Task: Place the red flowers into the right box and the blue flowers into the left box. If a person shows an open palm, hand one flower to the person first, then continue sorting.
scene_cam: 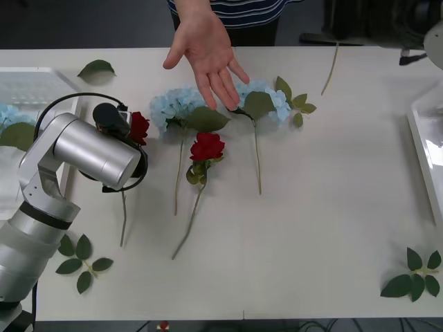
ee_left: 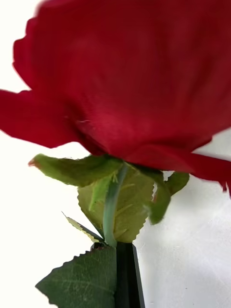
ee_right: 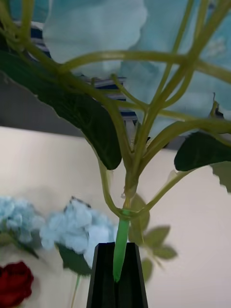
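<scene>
A person's open palm (scene_cam: 208, 59) reaches over the table's far side. My left gripper (scene_cam: 128, 126) is shut on the stem of a red flower (scene_cam: 140, 127); in the left wrist view the bloom (ee_left: 130, 82) looms above the black fingers (ee_left: 126, 274). My right gripper (ee_right: 118, 269) is shut on the green stem of a blue flower (ee_right: 139, 72), held up in front of the striped shirt. Another red flower (scene_cam: 206, 146) lies mid-table between two blue flowers (scene_cam: 176, 104) (scene_cam: 266, 97). The left box (scene_cam: 34, 79) holds a blue flower (scene_cam: 8, 116). The right box (scene_cam: 423, 149) sits at the right edge.
Loose green leaf sprigs lie at the near left (scene_cam: 79, 256), near right (scene_cam: 415, 277) and far left (scene_cam: 97, 68). The held blue flower's stem (scene_cam: 330, 69) hangs at the back right. Open tabletop spans the near middle and right.
</scene>
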Controlling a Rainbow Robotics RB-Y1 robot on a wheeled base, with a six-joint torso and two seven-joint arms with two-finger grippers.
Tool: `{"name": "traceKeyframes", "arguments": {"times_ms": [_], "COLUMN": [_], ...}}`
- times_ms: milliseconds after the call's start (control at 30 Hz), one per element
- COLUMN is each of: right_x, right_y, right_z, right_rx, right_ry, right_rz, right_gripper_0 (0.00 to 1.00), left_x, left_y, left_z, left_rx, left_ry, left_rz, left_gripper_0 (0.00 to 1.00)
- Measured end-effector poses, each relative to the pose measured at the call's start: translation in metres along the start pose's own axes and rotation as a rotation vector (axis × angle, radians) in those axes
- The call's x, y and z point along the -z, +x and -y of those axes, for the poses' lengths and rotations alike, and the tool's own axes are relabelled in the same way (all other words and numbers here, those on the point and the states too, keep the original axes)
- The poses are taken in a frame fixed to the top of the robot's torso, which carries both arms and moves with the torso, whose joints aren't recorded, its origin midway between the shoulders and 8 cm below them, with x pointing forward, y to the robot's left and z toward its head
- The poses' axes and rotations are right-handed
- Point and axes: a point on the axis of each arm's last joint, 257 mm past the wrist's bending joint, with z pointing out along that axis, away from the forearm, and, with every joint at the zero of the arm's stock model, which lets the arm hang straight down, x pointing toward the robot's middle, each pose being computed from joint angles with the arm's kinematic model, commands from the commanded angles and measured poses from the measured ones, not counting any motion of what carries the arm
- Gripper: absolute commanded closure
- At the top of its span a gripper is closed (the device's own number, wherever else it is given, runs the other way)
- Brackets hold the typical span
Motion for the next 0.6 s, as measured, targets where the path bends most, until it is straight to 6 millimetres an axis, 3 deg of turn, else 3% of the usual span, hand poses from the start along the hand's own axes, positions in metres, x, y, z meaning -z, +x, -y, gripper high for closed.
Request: {"name": "traceKeyframes", "arguments": {"times_ms": [233, 333, 467, 600], "right_x": [-0.005, -0.007, -0.017, -0.031], "right_y": [-0.089, -0.119, -0.141, -0.143], "right_z": [-0.037, -0.049, -0.06, -0.071], "right_rx": [0.112, 0.125, 0.065, 0.037], "right_ry": [0.002, 0.025, 0.061, 0.08], "right_rz": [0.205, 0.289, 0.373, 0.395], "right_gripper_0": [1.0, 1.0, 1.0, 1.0], "left_x": [0.0, 0.0, 0.0, 0.0], "left_y": [0.0, 0.0, 0.0, 0.0], "left_z": [0.0, 0.0, 0.0, 0.0], "left_rx": [0.0, 0.0, 0.0, 0.0], "left_ry": [0.0, 0.0, 0.0, 0.0], "left_rz": [0.0, 0.0, 0.0, 0.0], "left_gripper_0": [1.0, 1.0, 1.0, 1.0]}}
